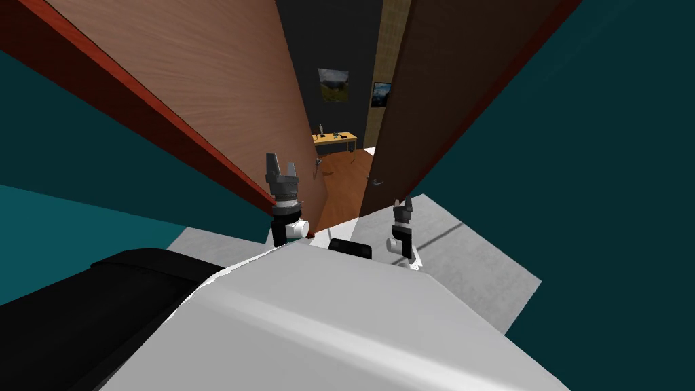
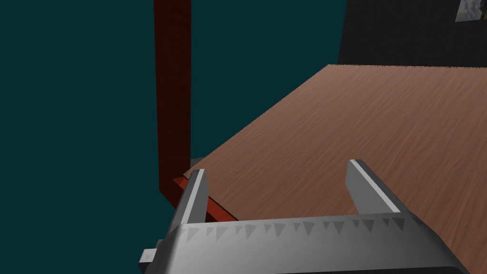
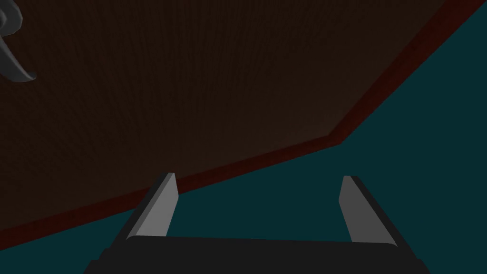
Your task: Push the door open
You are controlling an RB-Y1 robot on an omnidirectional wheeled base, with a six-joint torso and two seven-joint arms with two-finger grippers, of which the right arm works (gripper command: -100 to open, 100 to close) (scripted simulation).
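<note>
Two door leaves stand ajar with a gap between them. The left leaf (image 1: 203, 88) is light brown wood with a small handle (image 1: 317, 165) at its edge. The right leaf (image 1: 434, 88) is dark brown with a grey lever handle (image 1: 375, 181). My left gripper (image 1: 281, 163) is open and raised close to the left leaf (image 2: 356, 133), near its lower corner by the red frame (image 2: 173, 95). My right gripper (image 1: 403, 202) hangs lower, open, in front of the dark leaf (image 3: 190, 85); the lever handle (image 3: 12, 57) is off to one side of it.
Teal walls (image 1: 611, 170) flank the red door frame (image 1: 136, 102) on both sides. Grey floor (image 1: 461, 251) lies under me. Through the gap show a wooden floor (image 1: 343, 183), a yellow table (image 1: 336, 139) and two pictures (image 1: 333, 85), one on a dark wall and one on a tan wall.
</note>
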